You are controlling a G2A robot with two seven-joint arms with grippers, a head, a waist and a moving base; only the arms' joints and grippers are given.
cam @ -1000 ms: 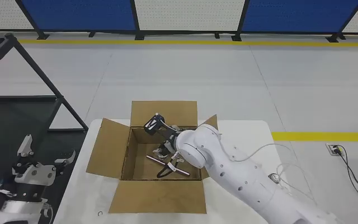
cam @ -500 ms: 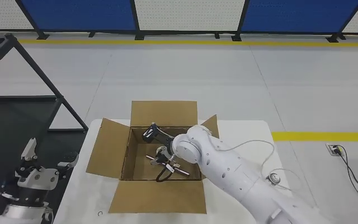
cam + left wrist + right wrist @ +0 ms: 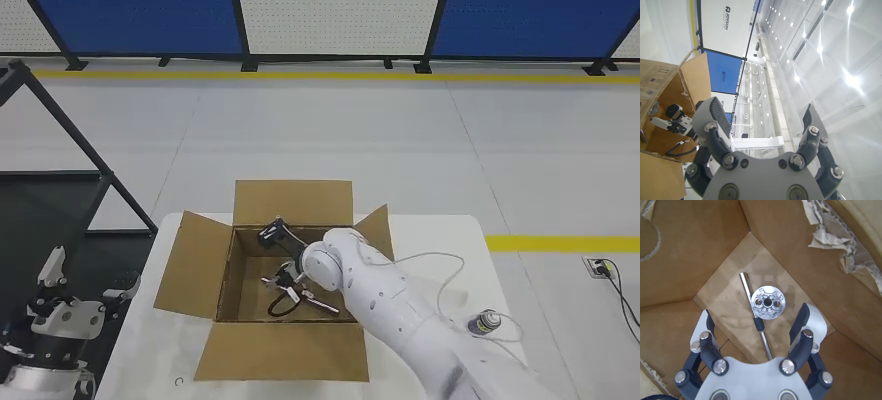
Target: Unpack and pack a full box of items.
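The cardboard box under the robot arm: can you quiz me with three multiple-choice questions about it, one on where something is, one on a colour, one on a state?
1. Where does the metal rod lie, relative to the box?
A. outside it
B. on its floor
C. on one of its flaps

2. What colour is the band around the rod?
A. red
B. yellow
C. black

3. How is the right end effector, down inside the box?
A. open, holding nothing
B. shut on the rod
C. shut on the box wall

Answers:
1 B: the right wrist view shows the rod flat on the box floor beside a round metal disc.
2 C: the band partway along the shiny rod is black.
3 A: its fingers stand wide apart above the rod and disc.
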